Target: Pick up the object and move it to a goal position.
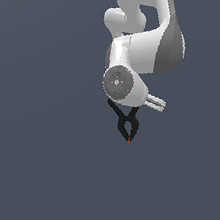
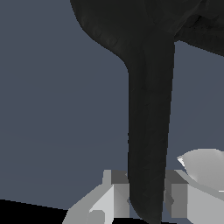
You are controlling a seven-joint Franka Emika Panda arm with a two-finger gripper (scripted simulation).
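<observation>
Step in hand: the gripper [image 2: 146, 192] is carrying the object [image 1: 128, 123] toward a goal that is not showing in either view.
Doing it well: keeping the squeeze steady and moving slowly, since the clamp is hanging by one handle and could be swinging.
Claw: clenching on a black handle, fingers [image 2: 114, 192] pressing either side.
Object's place: hanging just under the hand, mid-scene.
Object's look: small black spring clamp, splayed handles, tiny red tip pointing down.

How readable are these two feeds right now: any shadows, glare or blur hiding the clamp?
Exterior view: flat, even lighting, no glare or cast shadows; the clamp is small but sharp below the gripper. Wrist view: the clamp's black handle fills the frame, nearly featureless, between the grey fingers.
</observation>
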